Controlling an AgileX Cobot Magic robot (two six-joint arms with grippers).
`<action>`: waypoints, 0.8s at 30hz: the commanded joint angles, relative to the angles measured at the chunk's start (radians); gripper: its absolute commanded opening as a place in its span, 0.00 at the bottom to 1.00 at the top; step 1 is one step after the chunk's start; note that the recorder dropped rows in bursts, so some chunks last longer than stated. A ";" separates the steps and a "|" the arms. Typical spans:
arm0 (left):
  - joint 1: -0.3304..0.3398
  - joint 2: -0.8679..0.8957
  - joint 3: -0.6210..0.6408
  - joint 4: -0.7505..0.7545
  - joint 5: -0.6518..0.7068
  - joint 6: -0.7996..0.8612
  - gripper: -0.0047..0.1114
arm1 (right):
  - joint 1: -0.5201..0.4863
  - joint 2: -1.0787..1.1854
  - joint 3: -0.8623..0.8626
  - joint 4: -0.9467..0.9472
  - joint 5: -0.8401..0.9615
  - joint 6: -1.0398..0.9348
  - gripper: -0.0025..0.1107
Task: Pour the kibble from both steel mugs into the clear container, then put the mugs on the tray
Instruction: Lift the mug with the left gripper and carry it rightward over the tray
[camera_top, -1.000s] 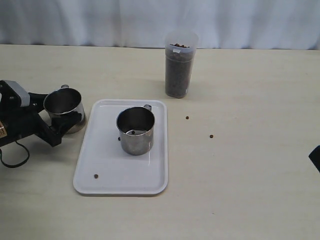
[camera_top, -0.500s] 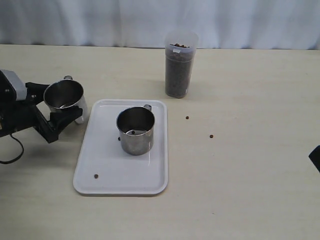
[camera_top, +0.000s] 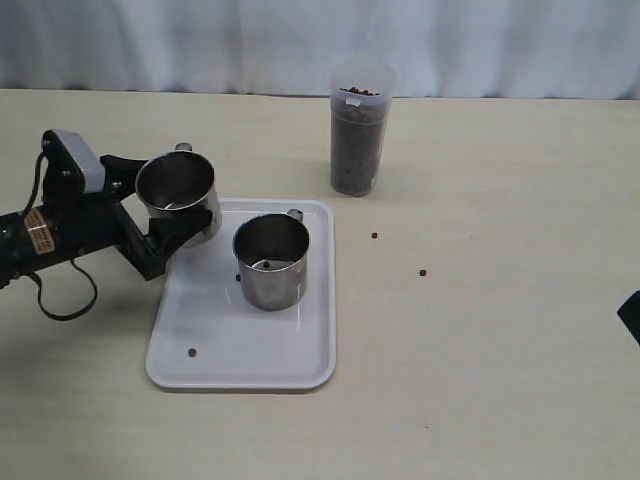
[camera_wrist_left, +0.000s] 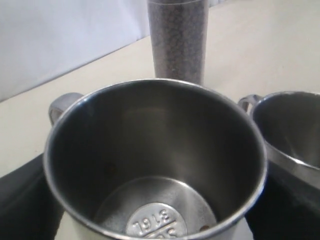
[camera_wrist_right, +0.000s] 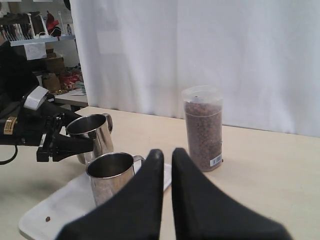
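Over the back left corner of the tray (camera_top: 250, 340), the left claw (camera_top: 166, 200) stands wide and clamps the held mug (camera_top: 186, 188), one finger on each side of its wall. This mug is upright, mouth up, with its handle toward the back. Its base overlaps the tray's rim at that corner; whether it touches the tray I cannot tell. Inside, the wrist view shows steel with a pellet left at the bottom.

The second mug (camera_top: 271, 262) stands upright on the back half of the tray, nearer the right rim, near the held mug but apart from it. A pellet or two lies in its bottom. The front half of the tray is open, with a single pellet (camera_top: 192, 352) near the front left corner. The left strip beside the second mug is also open.

The container (camera_top: 358, 140) stands behind the tray's back right corner, apart from it, and kibble (camera_top: 355, 165) fills it nearly to the brim. Two stray pellets (camera_top: 375, 236) lie on the table (camera_top: 500, 380) right of the tray; that side is otherwise open. A cable (camera_top: 60, 305) hangs in a loop from the left arm, left of the tray.

The right claw (camera_wrist_right: 164, 154) is at the table's far right edge with its fingers pressed together, gripping nothing.
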 joint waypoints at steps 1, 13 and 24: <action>-0.061 -0.007 -0.046 -0.056 0.059 0.011 0.04 | 0.003 -0.004 0.004 0.002 0.004 -0.005 0.06; -0.115 0.079 -0.152 -0.059 0.116 -0.045 0.04 | 0.003 -0.004 0.004 0.002 0.004 -0.005 0.06; -0.115 0.124 -0.174 -0.059 0.116 -0.069 0.04 | 0.003 -0.004 0.004 0.002 0.004 -0.005 0.06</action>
